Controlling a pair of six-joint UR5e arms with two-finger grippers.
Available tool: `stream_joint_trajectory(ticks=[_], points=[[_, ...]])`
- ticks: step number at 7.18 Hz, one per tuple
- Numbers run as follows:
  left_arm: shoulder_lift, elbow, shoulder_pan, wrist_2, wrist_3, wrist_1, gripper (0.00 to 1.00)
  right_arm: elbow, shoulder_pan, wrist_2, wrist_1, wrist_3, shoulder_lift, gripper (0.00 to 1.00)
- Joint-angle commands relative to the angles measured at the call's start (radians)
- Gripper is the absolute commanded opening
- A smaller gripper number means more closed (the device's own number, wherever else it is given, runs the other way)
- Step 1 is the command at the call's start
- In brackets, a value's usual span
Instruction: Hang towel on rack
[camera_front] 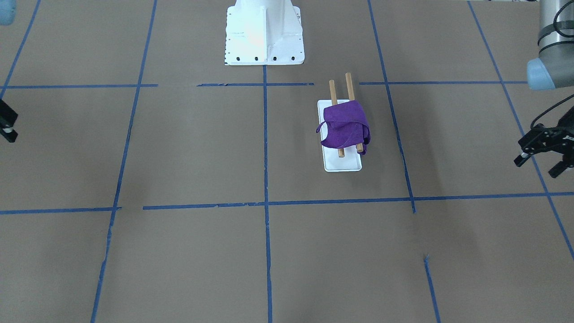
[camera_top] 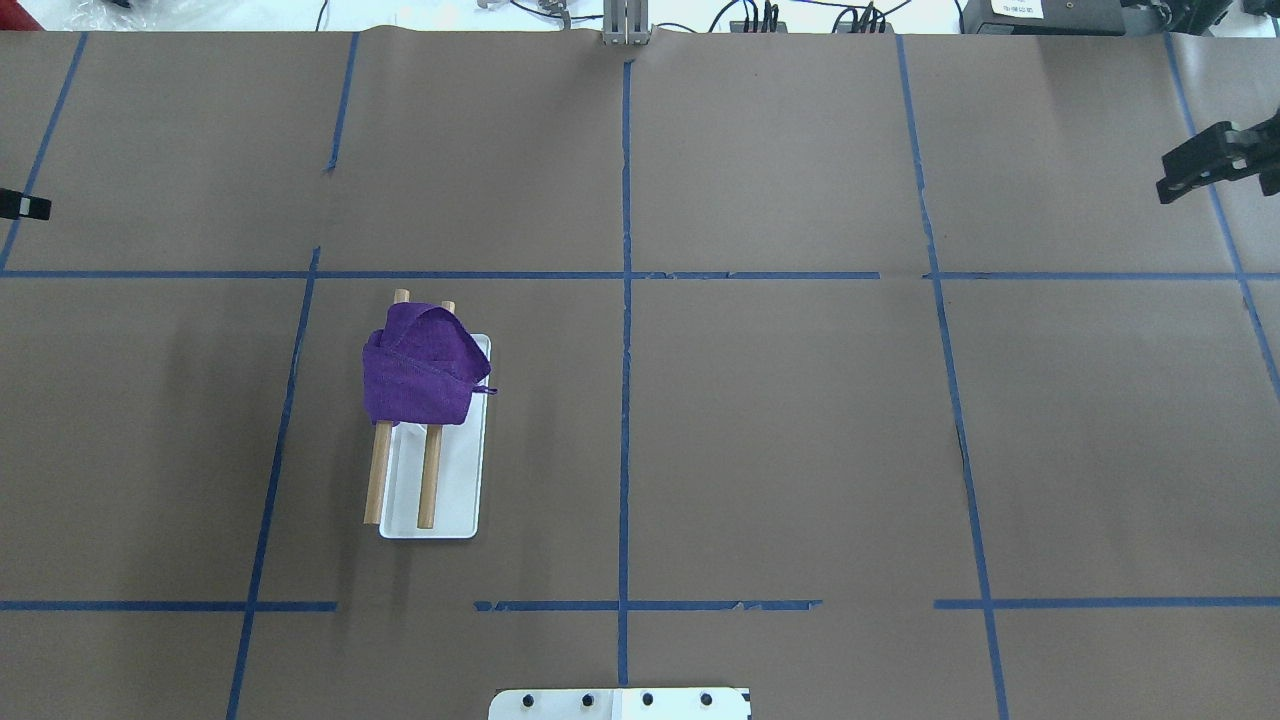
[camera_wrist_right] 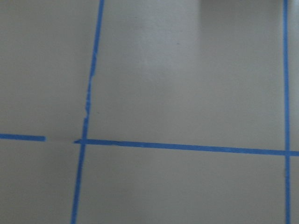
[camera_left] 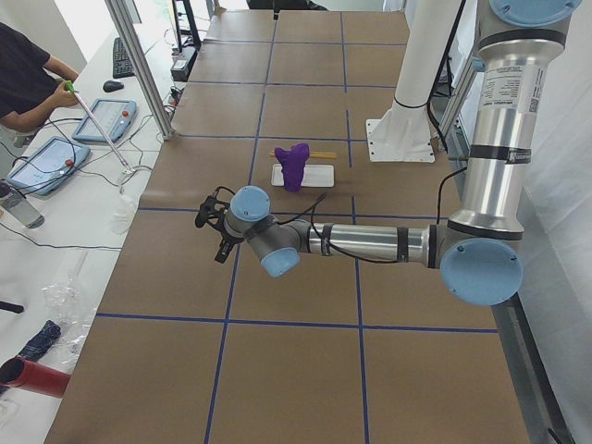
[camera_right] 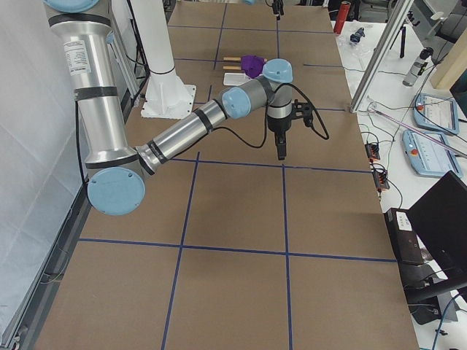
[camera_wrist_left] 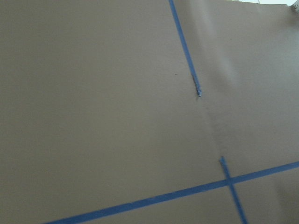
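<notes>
Gaping empty, the fingers of the left gripper [camera_front: 538, 166] hang over the table's left side. The right gripper [camera_top: 1205, 165] sits far right, its fingers wide open. The towel [camera_top: 420, 378] lies bunched over both rods of the rack [camera_top: 452, 505]. The hanging looks done; next, the arms need only park clear.
</notes>
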Motion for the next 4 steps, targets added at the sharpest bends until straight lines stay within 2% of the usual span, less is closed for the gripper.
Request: stream_joint_trajectory(ticks=[1,2,3,4], points=[[0.009,-0.015,-0.149,0.058,0.431,0.234,1.00,-0.050,0.157,0.007,-0.122,-0.353,-0.050,1.00],[0.003,-0.070,-0.219,0.053,0.529,0.405,1.00,-0.071,0.218,0.008,-0.182,-0.468,-0.053,1.00],[-0.002,-0.163,-0.254,0.049,0.605,0.689,1.00,-0.078,0.251,0.013,-0.196,-0.535,-0.109,1.00],[0.001,-0.235,-0.285,-0.017,0.649,0.926,1.00,-0.078,0.262,0.046,-0.188,-0.539,-0.168,1.00]])
